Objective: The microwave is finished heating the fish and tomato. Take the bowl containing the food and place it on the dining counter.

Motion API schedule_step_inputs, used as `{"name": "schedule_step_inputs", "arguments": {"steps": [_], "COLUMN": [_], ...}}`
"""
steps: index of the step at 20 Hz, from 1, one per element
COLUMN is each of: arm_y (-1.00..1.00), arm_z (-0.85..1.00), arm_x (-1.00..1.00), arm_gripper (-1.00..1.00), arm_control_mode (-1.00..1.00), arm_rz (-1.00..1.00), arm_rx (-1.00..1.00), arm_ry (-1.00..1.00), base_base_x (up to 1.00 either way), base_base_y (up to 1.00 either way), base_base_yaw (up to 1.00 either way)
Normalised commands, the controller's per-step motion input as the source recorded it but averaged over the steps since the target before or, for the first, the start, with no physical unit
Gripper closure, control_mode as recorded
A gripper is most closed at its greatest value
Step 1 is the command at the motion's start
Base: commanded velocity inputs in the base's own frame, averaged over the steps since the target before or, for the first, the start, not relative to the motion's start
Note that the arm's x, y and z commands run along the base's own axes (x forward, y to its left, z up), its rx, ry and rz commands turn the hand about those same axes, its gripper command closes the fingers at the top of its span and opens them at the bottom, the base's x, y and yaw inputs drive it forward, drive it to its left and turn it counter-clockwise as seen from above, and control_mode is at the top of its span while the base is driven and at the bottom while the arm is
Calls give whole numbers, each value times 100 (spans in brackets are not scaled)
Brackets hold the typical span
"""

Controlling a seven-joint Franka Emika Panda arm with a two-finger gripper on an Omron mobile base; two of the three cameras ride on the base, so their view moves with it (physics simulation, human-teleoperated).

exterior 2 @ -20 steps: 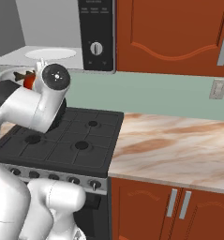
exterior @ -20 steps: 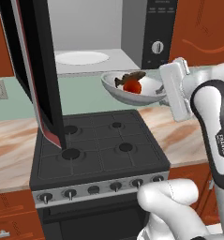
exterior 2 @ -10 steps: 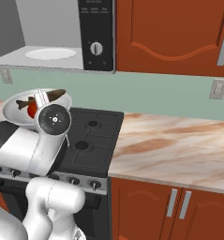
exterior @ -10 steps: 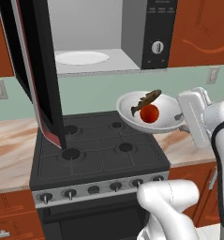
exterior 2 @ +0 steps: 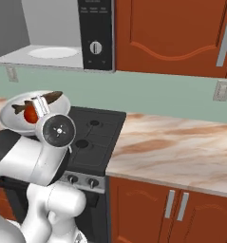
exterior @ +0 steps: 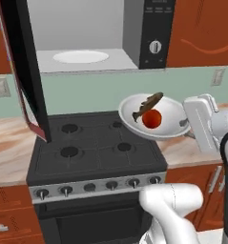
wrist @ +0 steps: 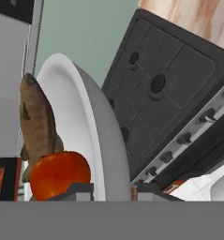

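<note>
Leftmost in the left base view, the black-fronted microwave's dark glass door [exterior: 21,66] is seen swung open, and the light grey cavity of the microwave [exterior: 87,35] holds nothing but its flat white turntable disc [exterior: 80,56]. Below it, the black four-burner gas stove [exterior: 94,145] is flanked by a short pinkish marble worktop [exterior 2: 181,147].

Further right, the wide shallow white round bowl [exterior: 153,118] is carried in mid-air, clear of the cavity, over the stove's right rear part. It is held by its right-hand rim: the two-finger gripper [exterior: 187,125] is clamped on that edge, one finger inside the rim and one outside, as the hand view shows at its lower edge [wrist: 111,190]. From the fingers, the bowl therefore extends away to the left, toward the microwave side, and is tipped somewhat rather than level.

Inside the bowl, the slender brown-grey fish [exterior: 147,105] lies along the far rim, its long axis running across the bowl, with the small round red tomato [exterior: 152,118] just beside it nearer the fingers; whether the two touch cannot be told.

A dining counter cannot be made out in these pictures. It is judged that the bowl must be kept level while it is carried there, since the tomato could roll out.
</note>
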Motion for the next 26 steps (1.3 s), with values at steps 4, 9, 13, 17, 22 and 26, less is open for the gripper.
{"name": "schedule_step_inputs", "arguments": {"steps": [4, 9, 13, 17, 22, 26], "arm_y": [0, 0, 0, 0, 0, 0], "arm_z": [0, 0, 0, 0, 0, 0], "arm_x": [0, 0, 0, 0, 0, 0], "arm_gripper": [100, 100, 100, 100, 100, 100], "arm_control_mode": [100, 100, 100, 100, 100, 100], "arm_rz": [0, 0, 0, 0, 0, 0], "arm_rx": [0, 0, 0, 0, 0, 0], "arm_ry": [0, 0, 0, 0, 0, 0], "base_base_x": [-65, -56, -41, -23, -3, 0], "base_base_y": [-90, -51, 0, 0, 0, 1], "base_base_yaw": [31, 49, 82, 92, 92, 89]}}
